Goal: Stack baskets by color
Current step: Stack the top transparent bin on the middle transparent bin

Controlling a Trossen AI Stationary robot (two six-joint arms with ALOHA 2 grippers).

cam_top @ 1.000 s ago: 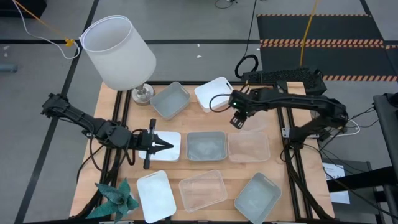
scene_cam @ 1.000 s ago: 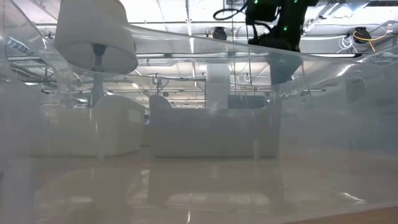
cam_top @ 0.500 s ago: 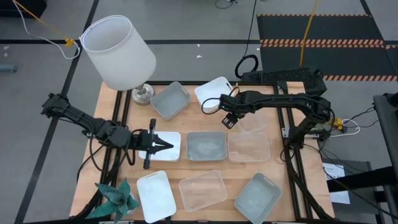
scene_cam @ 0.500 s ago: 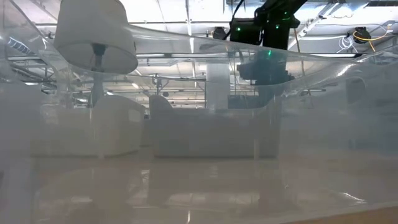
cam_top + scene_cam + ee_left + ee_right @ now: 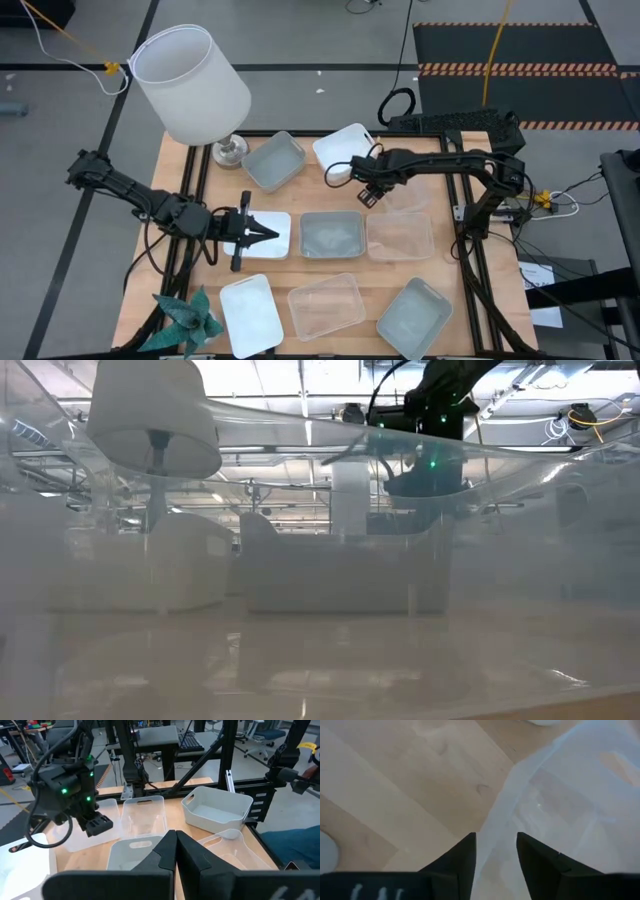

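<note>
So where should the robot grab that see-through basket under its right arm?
Probably by its thin side wall, coming straight down from above. The clear basket is shallow, open-topped and sits flat, so one finger can go inside and one outside. The right gripper hangs open over that edge.

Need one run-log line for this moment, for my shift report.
right gripper: open at rim of clear rectangular plastic basket | left gripper: shut, over white rectangular plastic basket

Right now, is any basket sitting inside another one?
No: in the high view every basket lies apart on the table, such as the white basket and the clear basket beside it.
</note>
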